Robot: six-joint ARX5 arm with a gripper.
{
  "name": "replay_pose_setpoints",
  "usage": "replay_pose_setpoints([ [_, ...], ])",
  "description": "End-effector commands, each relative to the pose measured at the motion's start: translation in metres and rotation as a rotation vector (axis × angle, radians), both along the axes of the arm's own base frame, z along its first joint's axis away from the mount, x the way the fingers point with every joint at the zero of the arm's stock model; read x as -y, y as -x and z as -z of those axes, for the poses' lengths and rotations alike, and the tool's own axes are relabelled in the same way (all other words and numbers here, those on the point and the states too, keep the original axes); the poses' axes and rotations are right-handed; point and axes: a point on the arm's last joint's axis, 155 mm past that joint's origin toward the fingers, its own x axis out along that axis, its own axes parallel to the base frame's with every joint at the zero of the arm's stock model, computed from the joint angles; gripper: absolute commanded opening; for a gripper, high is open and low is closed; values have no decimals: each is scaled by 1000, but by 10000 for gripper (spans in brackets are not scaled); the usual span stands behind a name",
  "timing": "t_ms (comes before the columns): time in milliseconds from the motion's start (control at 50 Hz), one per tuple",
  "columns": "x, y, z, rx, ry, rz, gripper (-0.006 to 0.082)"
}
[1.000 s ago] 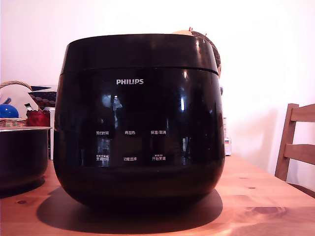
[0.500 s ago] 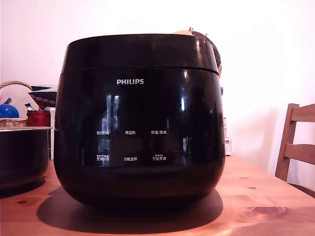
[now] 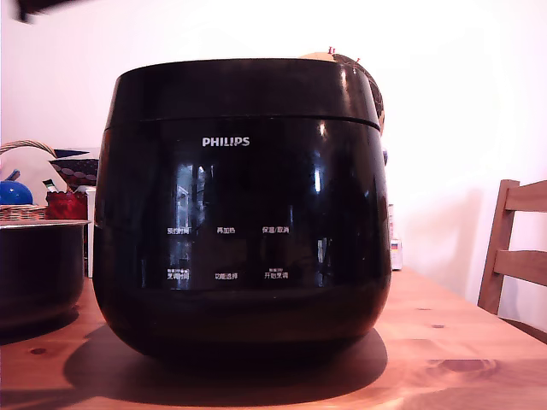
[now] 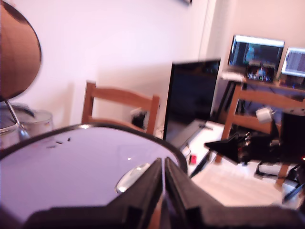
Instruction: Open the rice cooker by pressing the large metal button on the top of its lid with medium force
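Rice cooker point(image 3: 242, 213): large glossy black body, centre of the exterior view, standing on a wooden table point(image 3: 453, 342). White PHILIPS logo point(image 3: 226, 142) on the front; two rows of small white labels below it.

Lid point(image 3: 248, 88): black, as wide as the body, sitting down flat with a thin seam all round. In the wrist view its top point(image 4: 71, 167) reads as a broad glossy surface reflecting pale light.

Button point(image 4: 132, 177): oval, silver, set into the lid top near the rim, just beside the fingertips in the wrist view. No contact yet.

Gripper point(image 4: 164, 164): two dark fingers point(image 4: 147, 186) drawn almost together, only a thin slit between them, nothing held. It hangs short of the lid, tips not yet at the button. In the exterior view only a dark blur shows at the top corner on that view's left.

Pot point(image 3: 38, 272): dark, metal-rimmed, at the exterior view's left edge, on the table, apart from the cooker.

Basket point(image 3: 21, 184): wicker, behind the pot, with a blue object and a red one close by.

Chair point(image 3: 517, 256): wooden, at the exterior view's right, beyond the table edge.

Wrist view background: another wooden chair point(image 4: 119, 107), a dark monitor point(image 4: 193, 100), two lit screens point(image 4: 257, 57) further off, blurred.
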Motion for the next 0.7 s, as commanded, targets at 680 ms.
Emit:
replay_pose_setpoints([
  [680, 42, -29, 45, 9, -185, -60, -21],
])
